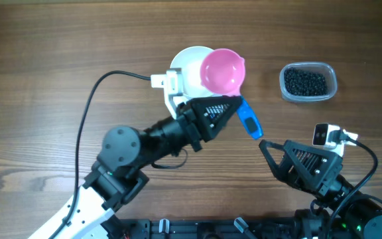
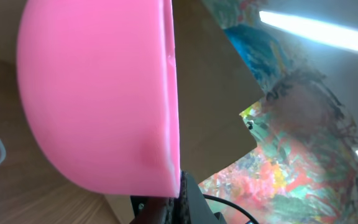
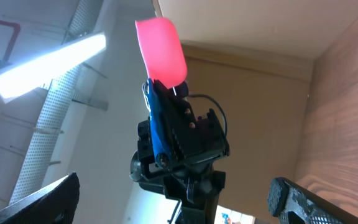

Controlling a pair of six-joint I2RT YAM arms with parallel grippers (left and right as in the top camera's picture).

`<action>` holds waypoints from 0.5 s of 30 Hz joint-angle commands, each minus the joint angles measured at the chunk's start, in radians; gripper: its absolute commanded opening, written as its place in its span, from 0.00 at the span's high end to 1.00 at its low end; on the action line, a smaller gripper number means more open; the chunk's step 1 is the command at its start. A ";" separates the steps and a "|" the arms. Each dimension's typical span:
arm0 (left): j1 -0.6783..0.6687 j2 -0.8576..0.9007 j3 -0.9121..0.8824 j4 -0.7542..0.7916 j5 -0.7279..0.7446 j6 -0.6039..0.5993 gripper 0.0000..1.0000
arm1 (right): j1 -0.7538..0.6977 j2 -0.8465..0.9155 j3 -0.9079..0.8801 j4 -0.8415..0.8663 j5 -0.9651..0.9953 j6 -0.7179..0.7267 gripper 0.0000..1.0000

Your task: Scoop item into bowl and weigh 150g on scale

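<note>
While the black pellets (image 1: pixel 305 81) lie in a dark loose heap inside the clear plastic tub (image 1: pixel 283 85) toward the far right of the wooden table (image 1: pixel 38 46), the white bowl (image 1: pixel 184 65) stands well apart from them, near the middle of the far side. Over the bowl's right half hangs the pink scoop (image 1: pixel 223 71), its round mouth turned up to the overhead camera and a small pouring lip at its far right edge, so that only the left part of the bowl shows. The scoop's blue handle (image 1: pixel 249 121) slants back toward the near right. The left gripper (image 1: pixel 234 105) is clamped tight on it just where handle meets cup. From the left wrist, the cup's pink outer wall fills much of the left half of the view, with a corner of the tub and a few pellets at the left edge. A black cable (image 1: pixel 88 106) loops from the white wrist camera (image 1: pixel 164 81) beside the bowl out over the wood to the left. The right gripper (image 1: pixel 270 149) is held high at the near right. From above, its foremost fingertip looks just beside the handle's end, yet its own camera shows the scoop up above it, apart. Its jaws stand wide and hold nothing, the two dark fingers (image 3: pixel 48 199) framing the scoop, a ceiling light off to its left.
</note>
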 commanded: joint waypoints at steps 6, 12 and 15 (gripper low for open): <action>-0.085 0.085 0.000 0.006 -0.223 -0.097 0.96 | 0.004 0.005 0.013 -0.036 -0.040 0.019 0.00; -0.107 0.138 0.000 0.006 -0.225 -0.145 0.96 | 0.004 0.005 0.013 -0.242 -0.071 -0.019 0.00; -0.124 0.142 0.000 0.006 -0.226 -0.144 0.96 | 0.004 0.005 0.013 -0.228 -0.072 -0.101 0.00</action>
